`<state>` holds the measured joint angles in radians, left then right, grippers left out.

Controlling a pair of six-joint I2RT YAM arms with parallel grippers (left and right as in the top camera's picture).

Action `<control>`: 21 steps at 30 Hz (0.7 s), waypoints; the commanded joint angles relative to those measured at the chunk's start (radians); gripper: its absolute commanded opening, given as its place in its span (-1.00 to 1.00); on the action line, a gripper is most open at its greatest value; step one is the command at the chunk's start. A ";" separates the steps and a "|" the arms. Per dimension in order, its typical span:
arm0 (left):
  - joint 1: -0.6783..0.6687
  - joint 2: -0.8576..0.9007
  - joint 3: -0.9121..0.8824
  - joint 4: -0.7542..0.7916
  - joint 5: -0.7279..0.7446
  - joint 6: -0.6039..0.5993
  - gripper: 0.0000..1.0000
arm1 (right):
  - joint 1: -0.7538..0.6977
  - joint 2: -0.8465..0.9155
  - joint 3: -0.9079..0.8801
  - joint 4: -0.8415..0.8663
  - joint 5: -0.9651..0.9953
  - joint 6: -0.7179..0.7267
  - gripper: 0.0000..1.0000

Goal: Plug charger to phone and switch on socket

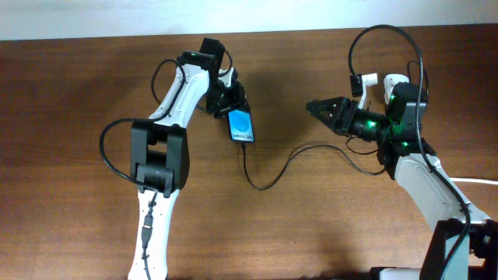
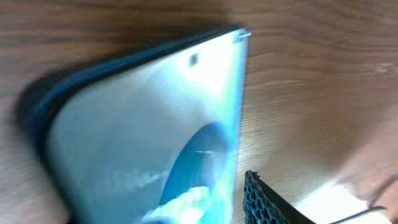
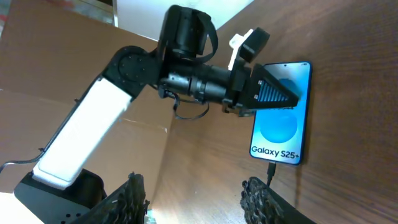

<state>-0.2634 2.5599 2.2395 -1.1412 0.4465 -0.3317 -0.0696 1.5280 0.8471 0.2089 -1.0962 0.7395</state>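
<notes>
Brown wood-grain table fills the overhead view, and we see the phone lying face up near its middle. The blue screen is lit, and "Galaxy S25+" is legible from the right wrist camera. The charger, a thin black cable, has its small connector touching the phone's bottom edge. From there it loops across the wood toward the right arm. The left gripper hangs over the phone's upper end, one triangular finger crossing the top of the screen. Its jaws are about half open and opening, though the left wrist view gives only a blurred close-up of the phone. The right gripper points at the phone from well apart, holding nothing, its fingers about half open.
</notes>
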 commanded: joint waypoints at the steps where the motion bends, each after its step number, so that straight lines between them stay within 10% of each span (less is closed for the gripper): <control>1: 0.007 0.037 0.007 -0.078 -0.294 0.008 0.07 | -0.003 0.004 0.002 0.004 0.009 -0.029 0.05; 14: 0.007 -0.251 0.206 -0.166 -0.480 0.069 0.13 | -0.003 -0.024 0.012 -0.059 0.109 -0.121 0.10; 21: -0.033 -0.452 0.206 -0.246 -0.481 0.192 0.15 | -0.009 -0.031 0.496 -0.938 0.586 -0.539 0.17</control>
<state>-0.2955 2.1220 2.4390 -1.3659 -0.0269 -0.1677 -0.0696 1.5211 1.2057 -0.6468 -0.6205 0.3199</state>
